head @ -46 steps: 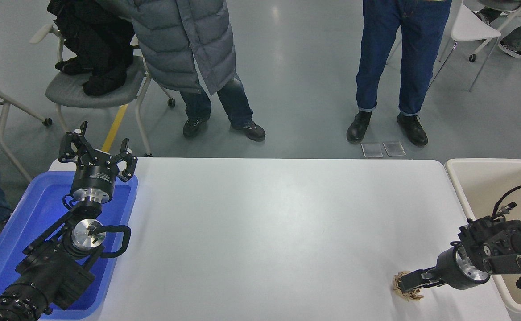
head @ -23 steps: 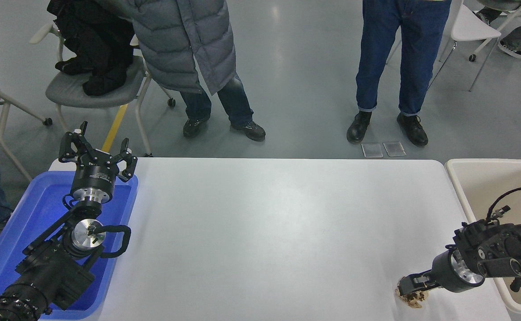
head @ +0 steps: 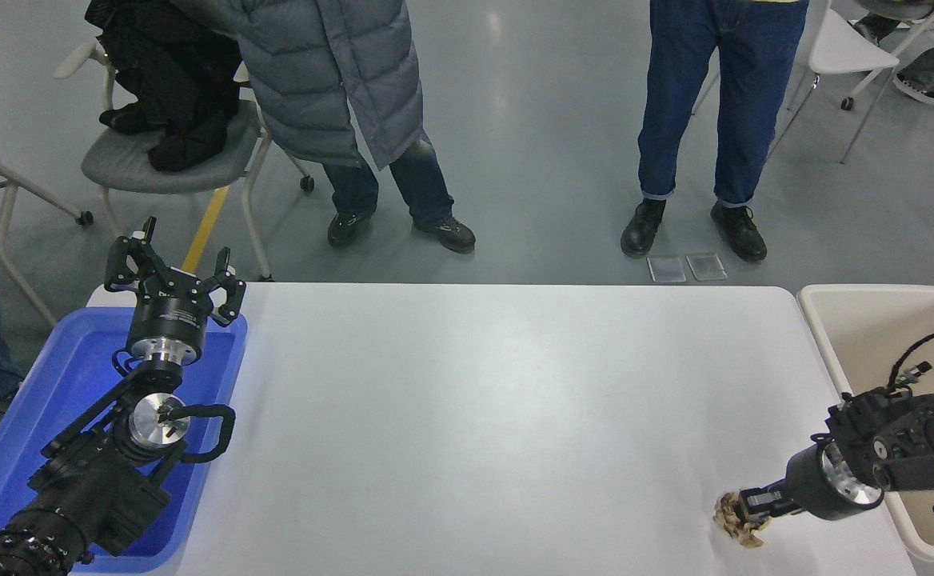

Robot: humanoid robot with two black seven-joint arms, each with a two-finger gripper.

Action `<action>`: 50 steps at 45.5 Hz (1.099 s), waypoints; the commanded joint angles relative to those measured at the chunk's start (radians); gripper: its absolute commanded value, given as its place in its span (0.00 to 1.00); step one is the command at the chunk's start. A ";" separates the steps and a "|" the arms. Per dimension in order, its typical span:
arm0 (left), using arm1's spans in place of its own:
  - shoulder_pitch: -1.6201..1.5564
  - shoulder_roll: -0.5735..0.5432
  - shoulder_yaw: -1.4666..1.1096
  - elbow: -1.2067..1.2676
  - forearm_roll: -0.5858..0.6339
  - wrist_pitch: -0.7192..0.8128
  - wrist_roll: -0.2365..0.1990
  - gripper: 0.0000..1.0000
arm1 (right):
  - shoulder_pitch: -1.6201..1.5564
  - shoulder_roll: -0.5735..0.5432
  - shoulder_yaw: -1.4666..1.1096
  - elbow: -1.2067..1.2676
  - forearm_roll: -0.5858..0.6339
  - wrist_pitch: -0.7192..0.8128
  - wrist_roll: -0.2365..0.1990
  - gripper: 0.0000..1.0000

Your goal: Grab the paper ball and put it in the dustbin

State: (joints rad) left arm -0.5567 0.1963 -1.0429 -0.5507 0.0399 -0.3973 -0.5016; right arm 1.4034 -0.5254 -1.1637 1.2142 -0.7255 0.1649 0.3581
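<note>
Head view shows your right gripper (head: pixel 743 512) with its jaws closed on the small crumpled tan-brown paper ball (head: pixel 737 521). Half a second ago the wad lay lower, pressed to the white worktop (head: pixel 475 416); now it seems to have lifted slightly, so the grasp looks secured. The large beige plastic dustbin (head: pixel 851 320) waits just to the right. Your left gripper (head: pixel 175 272) stays parked, jaws spread, over the blue tray (head: pixel 51 384).

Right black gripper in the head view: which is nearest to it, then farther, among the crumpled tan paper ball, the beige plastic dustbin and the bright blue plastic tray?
From the right black gripper:
1. The crumpled tan paper ball, at its fingertips near the table's front right.
2. The beige plastic dustbin, just off the table's right edge.
3. The bright blue plastic tray, far across at the left.
</note>
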 commanded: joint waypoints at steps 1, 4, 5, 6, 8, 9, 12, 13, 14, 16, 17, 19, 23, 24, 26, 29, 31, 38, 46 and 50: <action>0.001 0.000 0.000 0.000 0.000 0.000 0.000 0.99 | 0.339 -0.122 -0.141 0.226 -0.063 0.039 0.002 0.00; 0.001 0.000 0.000 0.000 0.000 0.000 0.000 0.99 | 0.455 -0.145 -0.192 0.280 -0.075 0.073 0.002 0.00; 0.001 0.000 0.000 0.000 0.000 0.000 0.000 0.99 | 0.491 -0.151 -0.204 0.294 -0.078 0.088 0.002 0.00; 0.001 0.000 0.000 0.000 0.000 0.000 0.000 0.99 | 0.526 -0.154 -0.214 0.306 -0.081 0.105 0.002 0.00; 0.001 0.000 0.000 0.000 0.000 0.000 0.000 0.99 | 0.595 -0.160 -0.235 0.326 -0.086 0.148 0.002 0.00; 0.001 0.000 0.000 0.000 0.000 0.000 0.000 0.99 | 0.630 -0.162 -0.246 0.334 -0.087 0.169 0.002 0.00; 0.001 0.002 0.000 0.000 0.000 0.000 0.000 0.99 | 0.729 -0.166 -0.278 0.349 -0.089 0.228 0.002 0.00; 0.001 0.000 0.000 0.000 0.000 0.000 0.000 0.99 | 0.762 -0.166 -0.289 0.354 -0.089 0.245 0.002 0.00; 0.001 0.000 0.000 0.000 0.000 0.000 0.000 0.99 | 0.793 -0.165 -0.300 0.360 -0.089 0.264 0.002 0.00; 0.001 0.000 0.000 0.000 0.000 0.000 0.000 0.99 | 0.853 -0.163 -0.316 0.364 -0.089 0.307 0.002 0.00; 0.001 0.000 0.000 0.000 0.000 0.000 0.000 0.99 | 0.882 -0.163 -0.320 0.366 -0.089 0.327 0.002 0.00; 0.001 0.000 0.000 0.000 0.000 0.000 0.000 0.99 | 0.923 -0.162 -0.323 0.370 -0.089 0.364 0.002 0.00; 0.001 0.002 0.000 0.000 0.000 0.000 0.000 0.99 | 0.980 -0.160 -0.324 0.375 -0.089 0.409 0.001 0.00; 0.001 0.000 0.000 0.000 0.000 0.000 0.000 0.99 | 0.990 -0.160 -0.326 0.377 -0.089 0.416 0.001 0.00; 0.001 0.000 -0.002 0.000 0.000 0.000 0.000 0.99 | 1.003 -0.160 -0.330 0.377 -0.091 0.430 -0.001 0.00; 0.001 0.000 -0.002 0.000 0.000 0.000 0.000 0.99 | 1.017 -0.160 -0.333 0.377 -0.092 0.443 -0.001 0.00; 0.001 0.000 0.000 0.000 0.000 0.000 0.000 0.99 | 1.020 -0.160 -0.335 0.375 -0.095 0.443 -0.002 0.00; 0.001 0.002 0.000 0.000 0.000 0.000 0.000 0.99 | 1.025 -0.162 -0.343 0.374 -0.098 0.443 -0.005 0.00; 0.001 0.000 0.001 0.000 0.000 0.000 0.000 0.99 | 1.016 -0.174 -0.389 0.315 -0.221 0.430 -0.005 0.00; 0.001 0.000 0.001 0.000 0.000 0.000 0.000 0.99 | 0.985 -0.248 -0.387 0.237 -0.313 0.427 -0.005 0.00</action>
State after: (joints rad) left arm -0.5553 0.1967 -1.0424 -0.5507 0.0399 -0.3973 -0.5016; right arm 2.4043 -0.6961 -1.5246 1.5544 -0.8846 0.5894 0.3538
